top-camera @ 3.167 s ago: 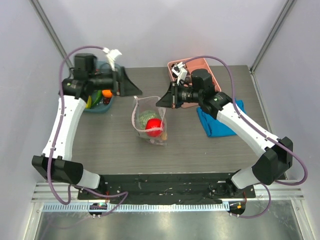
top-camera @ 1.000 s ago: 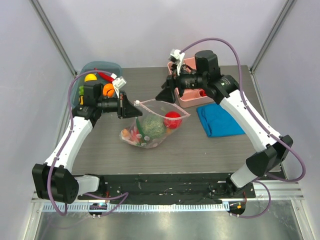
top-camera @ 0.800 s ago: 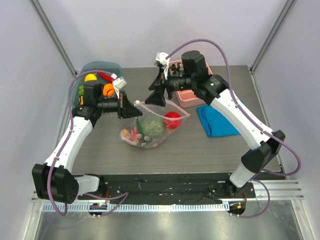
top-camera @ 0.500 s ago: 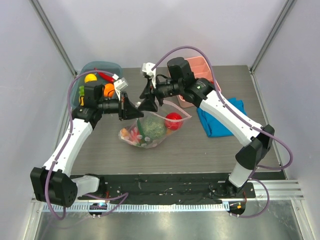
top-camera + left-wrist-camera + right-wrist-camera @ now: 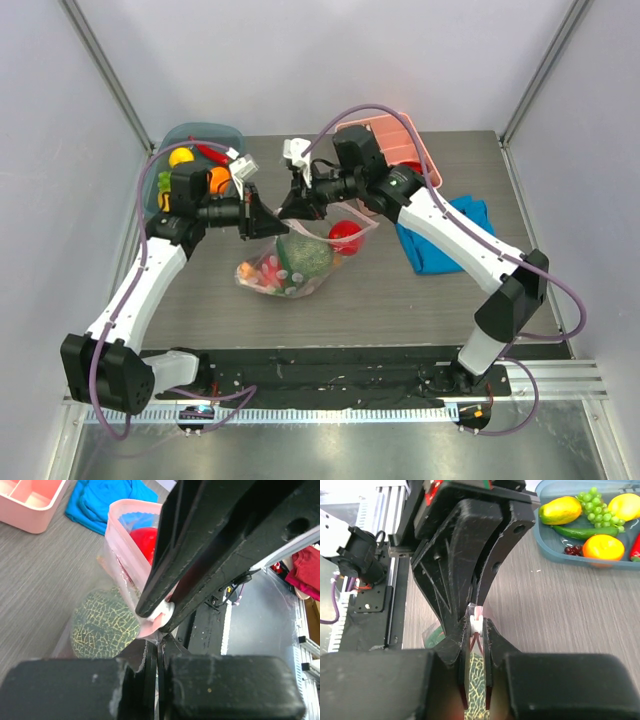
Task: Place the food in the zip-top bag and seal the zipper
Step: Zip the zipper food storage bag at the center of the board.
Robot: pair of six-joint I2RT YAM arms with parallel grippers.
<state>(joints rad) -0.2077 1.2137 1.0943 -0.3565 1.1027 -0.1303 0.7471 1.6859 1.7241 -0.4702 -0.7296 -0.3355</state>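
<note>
Pink zipper (image 5: 122, 550) runs left-right; left tool (image 5: 275, 225) clenched on its end, right tool (image 5: 291, 209) pinching slider (image 5: 163, 611).

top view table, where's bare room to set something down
Free: the table's near strip between zip-top bag, blue cloth and base plate; a small gap at the back between teal bin and pink tray. Crowded: mid-table, left gripper and right gripper at the bag's mouth.
</note>
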